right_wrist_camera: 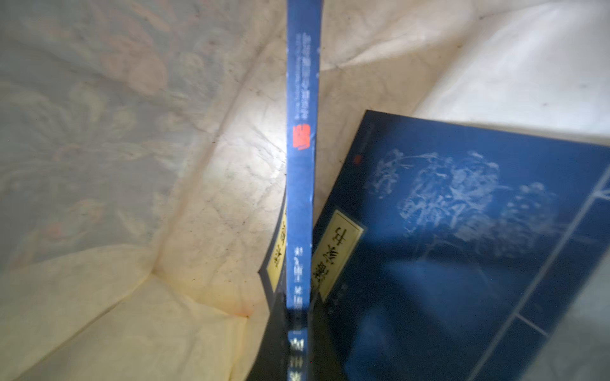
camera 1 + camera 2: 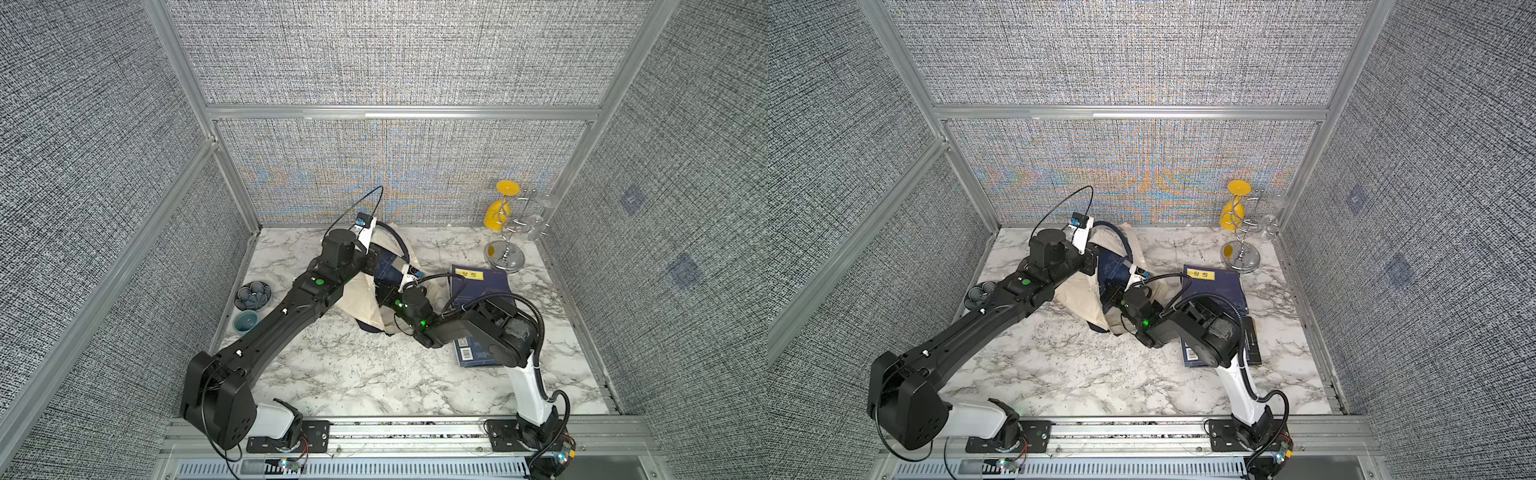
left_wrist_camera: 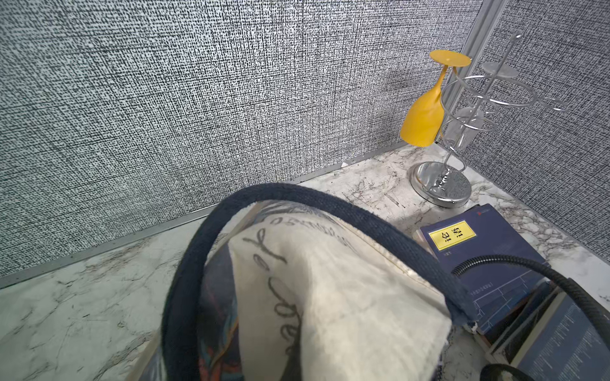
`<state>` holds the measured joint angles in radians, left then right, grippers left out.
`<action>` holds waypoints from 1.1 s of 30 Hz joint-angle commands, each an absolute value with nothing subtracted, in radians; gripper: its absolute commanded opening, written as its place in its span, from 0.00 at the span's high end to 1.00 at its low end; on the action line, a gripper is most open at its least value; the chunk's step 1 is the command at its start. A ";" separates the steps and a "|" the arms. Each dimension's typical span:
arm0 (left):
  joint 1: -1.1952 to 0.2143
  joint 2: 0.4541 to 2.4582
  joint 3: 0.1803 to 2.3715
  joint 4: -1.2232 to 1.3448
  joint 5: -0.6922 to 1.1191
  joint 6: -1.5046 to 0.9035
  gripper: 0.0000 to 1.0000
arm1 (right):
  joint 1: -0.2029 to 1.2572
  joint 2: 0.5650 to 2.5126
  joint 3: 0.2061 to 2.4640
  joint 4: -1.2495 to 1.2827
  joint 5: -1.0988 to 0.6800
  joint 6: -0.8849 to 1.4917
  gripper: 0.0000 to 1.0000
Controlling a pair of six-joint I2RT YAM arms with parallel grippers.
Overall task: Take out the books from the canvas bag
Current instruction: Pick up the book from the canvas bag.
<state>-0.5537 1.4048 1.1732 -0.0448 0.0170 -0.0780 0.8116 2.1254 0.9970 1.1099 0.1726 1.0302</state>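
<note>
The cream canvas bag lies on the marble table with its navy handle arched up. My left gripper is shut on the bag's upper fabric and holds the mouth up; the cloth hides its fingers. My right gripper reaches into the bag and is shut on the blue spine of a navy book standing on edge. A second book with pale drawings and a yellowish label leans beside it inside. Three more books lie on the table at the right.
A chrome glass rack with a hanging yellow glass stands in the back right corner, just behind the lying books. Two small bowls sit by the left wall. Grey fabric walls close in three sides.
</note>
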 commanded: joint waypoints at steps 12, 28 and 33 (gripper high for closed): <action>-0.551 1.461 1.233 -0.078 -0.087 -0.061 1.00 | 0.813 2.040 0.877 1.222 0.178 0.989 1.00; -0.530 1.513 1.268 -0.128 -0.126 -0.096 1.00 | 0.813 1.937 0.826 1.190 0.178 0.924 1.00; -0.523 1.522 1.276 -0.139 -0.126 -0.109 1.00 | 0.813 1.896 0.794 1.195 0.177 0.896 1.00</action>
